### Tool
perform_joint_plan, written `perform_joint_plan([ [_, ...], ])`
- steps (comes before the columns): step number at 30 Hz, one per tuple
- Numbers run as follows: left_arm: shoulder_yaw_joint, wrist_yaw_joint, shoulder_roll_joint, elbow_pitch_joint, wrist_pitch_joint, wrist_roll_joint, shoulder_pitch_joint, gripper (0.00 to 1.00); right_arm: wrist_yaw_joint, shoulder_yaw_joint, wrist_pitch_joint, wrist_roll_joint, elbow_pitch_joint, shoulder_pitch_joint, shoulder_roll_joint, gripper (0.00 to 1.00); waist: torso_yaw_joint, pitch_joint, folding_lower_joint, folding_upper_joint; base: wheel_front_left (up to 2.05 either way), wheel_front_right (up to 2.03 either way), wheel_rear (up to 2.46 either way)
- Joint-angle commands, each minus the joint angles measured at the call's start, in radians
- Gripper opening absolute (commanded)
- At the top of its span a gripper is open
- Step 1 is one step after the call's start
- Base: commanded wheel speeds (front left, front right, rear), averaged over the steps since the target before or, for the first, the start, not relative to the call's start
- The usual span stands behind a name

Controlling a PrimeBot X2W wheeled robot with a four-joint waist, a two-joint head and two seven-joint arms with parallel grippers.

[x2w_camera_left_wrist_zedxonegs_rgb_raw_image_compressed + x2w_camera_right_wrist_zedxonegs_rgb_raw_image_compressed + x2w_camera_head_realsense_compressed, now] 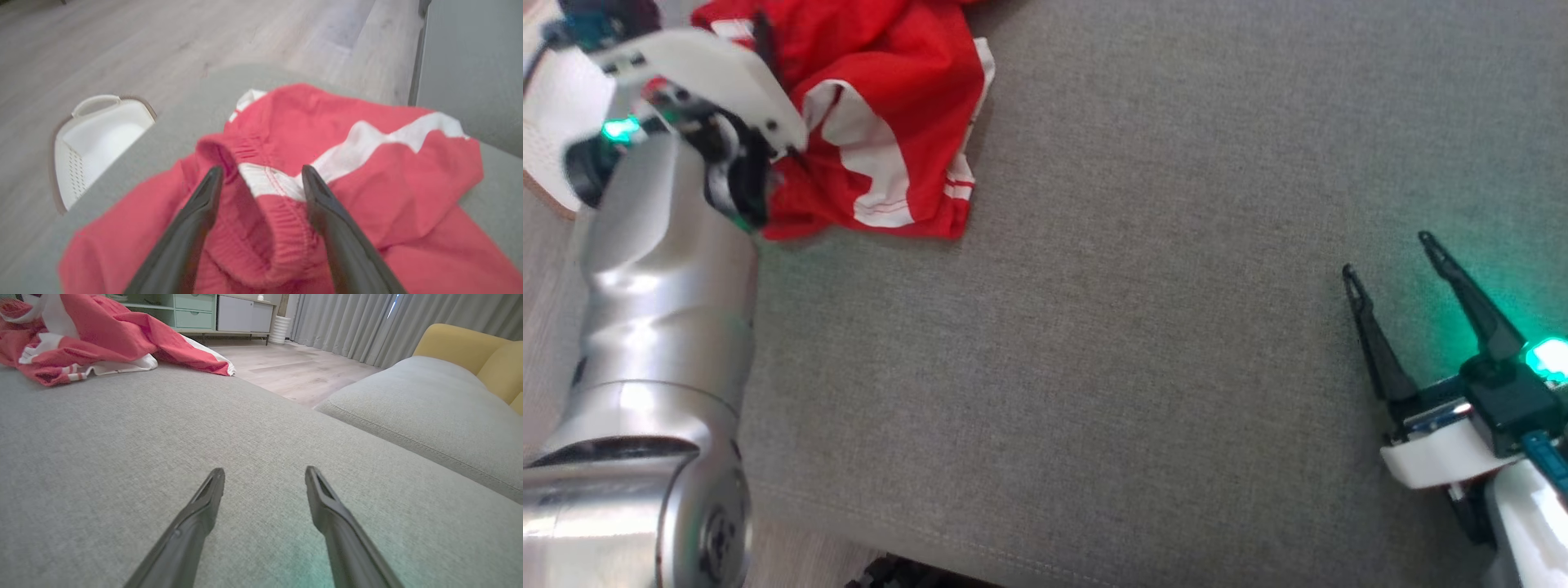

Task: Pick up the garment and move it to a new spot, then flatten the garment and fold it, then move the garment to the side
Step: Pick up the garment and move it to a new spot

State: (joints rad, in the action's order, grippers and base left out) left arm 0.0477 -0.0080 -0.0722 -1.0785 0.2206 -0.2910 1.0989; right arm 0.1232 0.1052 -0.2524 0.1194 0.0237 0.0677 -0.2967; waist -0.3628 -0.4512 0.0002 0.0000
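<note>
- Head view: the red shorts (890, 98) are crumpled in a heap at the far left of the grey sofa cushion (1094, 367), right by its edge. My left arm (662, 245) is reached out over them with the wrist tipped down into the pile, so I'd say this is the line-up for the first pick. The right claw (1387, 256) is low on the right, well apart from the cloth. Its fingers are spread wide and it's holding nothing. My guess is it's parked there to keep the middle of the cushion free as a landing spot.
- Left wrist view: the left claw (261, 175) is wide open too, nothing gripped yet. The elastic waistband (261, 228) bunches up between its two fingers, though I can't tell if it's actually touching them. It's the thickest bit of the shorts, so it seems a sensible place to bite. A white laundry basket (102, 134) sits on the wood floor (122, 49) beside the cushion.
- Right wrist view: the right claw's fingers hang just over bare cushion. The shorts are way off at the upper left, with one end trailing toward the cushion's edge, so a sloppy lift could drag them off.
</note>
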Motion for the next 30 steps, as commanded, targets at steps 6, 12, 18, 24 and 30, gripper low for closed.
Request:
perform_joint_plan([
  [6, 0.019, -0.003, -0.044, -0.086, 0.020, -0.020, 0.022, 1.00, 0.008, 0.004, -0.009, 0.014, -0.042, 0.022, -0.022, 1.00, 0.014, -0.046, -0.0002, 0.0000, 0.00, 0.00, 0.00],
  [12, 0.022, -0.027, -0.062, -0.091, -0.151, -0.026, 0.047, 0.00, 0.008, 0.000, -0.009, 0.004, -0.023, 0.031, -0.007, 1.00, 0.022, -0.036, -0.0002, 0.0000, 0.00, 0.00, 0.00],
  [18, -0.012, -0.067, -0.087, -0.094, -0.274, -0.004, 0.104, 0.00, 0.008, 0.018, -0.009, -0.002, 0.002, 0.041, 0.032, 1.00, 0.047, 0.041, -0.0002, 0.0000, 0.00, 0.00, 0.00],
  [24, -0.060, -0.096, -0.122, -0.101, -0.312, 0.025, 0.168, 0.00, 0.008, 0.045, -0.009, -0.012, 0.034, 0.045, 0.099, 1.00, 0.109, 0.158, -0.0002, 0.0000, 0.00, 0.00, 0.00],
  [30, -0.115, -0.117, -0.130, -0.089, -0.316, 0.038, 0.222, 0.00, 0.008, 0.048, -0.009, -0.022, 0.060, 0.027, 0.173, 1.00, 0.205, 0.282, -0.0002, 0.0000, 0.00, 0.00, 0.00],
])
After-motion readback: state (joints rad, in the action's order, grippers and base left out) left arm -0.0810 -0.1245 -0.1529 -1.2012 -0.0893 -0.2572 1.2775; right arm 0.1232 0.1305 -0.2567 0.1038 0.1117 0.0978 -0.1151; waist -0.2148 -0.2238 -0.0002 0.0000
